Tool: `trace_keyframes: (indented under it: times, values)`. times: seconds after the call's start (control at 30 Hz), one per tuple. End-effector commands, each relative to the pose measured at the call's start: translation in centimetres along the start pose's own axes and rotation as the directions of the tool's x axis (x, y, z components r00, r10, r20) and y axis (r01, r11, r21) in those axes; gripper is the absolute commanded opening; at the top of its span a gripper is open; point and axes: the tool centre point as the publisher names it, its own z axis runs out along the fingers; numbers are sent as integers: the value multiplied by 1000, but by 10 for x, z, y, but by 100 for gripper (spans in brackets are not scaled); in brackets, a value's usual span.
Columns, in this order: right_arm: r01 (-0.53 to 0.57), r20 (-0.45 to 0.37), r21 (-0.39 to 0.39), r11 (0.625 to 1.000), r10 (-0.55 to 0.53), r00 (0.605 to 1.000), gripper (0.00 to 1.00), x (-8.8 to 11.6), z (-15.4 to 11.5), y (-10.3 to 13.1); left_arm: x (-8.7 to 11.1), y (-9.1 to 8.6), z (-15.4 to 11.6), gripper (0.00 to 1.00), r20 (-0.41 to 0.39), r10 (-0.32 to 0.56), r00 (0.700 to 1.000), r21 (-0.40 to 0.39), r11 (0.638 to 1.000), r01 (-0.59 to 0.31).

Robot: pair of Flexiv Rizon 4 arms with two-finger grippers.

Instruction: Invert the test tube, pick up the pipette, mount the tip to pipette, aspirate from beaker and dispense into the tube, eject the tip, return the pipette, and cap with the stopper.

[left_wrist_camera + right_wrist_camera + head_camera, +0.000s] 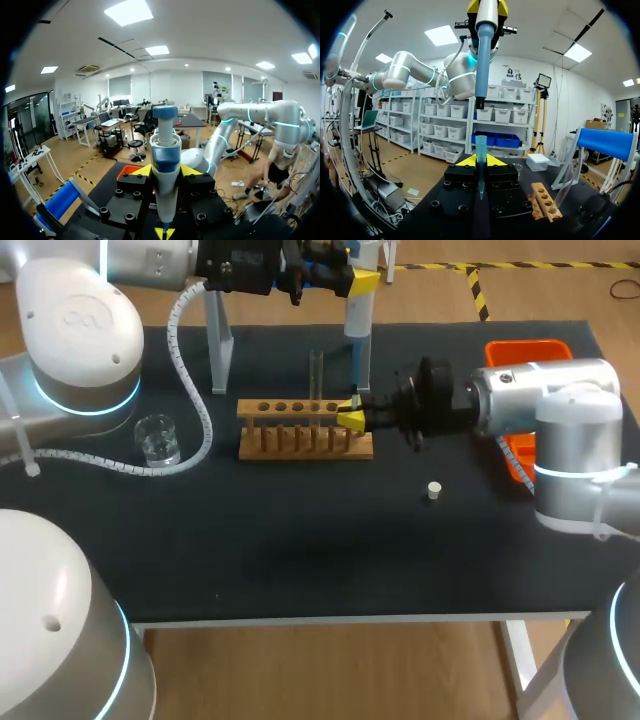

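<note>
Looking down in the head view, the wooden rack (305, 430) stands mid-bench (300, 550) with a glass tube (316, 375) upright in one of its holes. The right arm's tool (351, 415) is at the rack's right end, its yellow fingers pinched on a slim tip (356, 380) that points straight up. Above and behind that same end of the rack, the left arm's tool (355, 282) clamps the pipette (358, 315), which hangs nose down over the tip. A beaker (157, 438) sits well to the left of the rack, a small stopper (434, 490) lies in front of the rack and to its right, and an orange tray (525, 348) is off to the rack's right, partly behind the right arm. A stand (220, 340) rises behind the rack's left end.

In the left wrist view, the left tool (166, 171) grips the pipette (165, 150) from both sides, the body upright between the fingers and its plunger end sticking out ahead of them. The tray (126, 172) shows just beyond the tool. The rack is not seen here.

In the right wrist view, the right tool (480, 161) is closed on the tip (480, 145), whose open end faces the pipette (482, 60) ahead of it; the two are apart, not joined. The left tool (487, 6) holds the pipette from above. The rack (545, 200) lies just beside the right tool.
</note>
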Motion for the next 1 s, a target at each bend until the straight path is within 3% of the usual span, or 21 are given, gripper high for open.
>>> trace_keyframes:
  times: [0.03,1.0]
  values:
    - [-1,2,1,1000,1,1000,0,3,-1,1,-1,0,-1,0,-3,0,1000,-1,1000,0]
    - [2,6,5,1000,-3,1000,0,6,2,12,-1,0,-1,0,-3,0,1000,-1,1000,0]
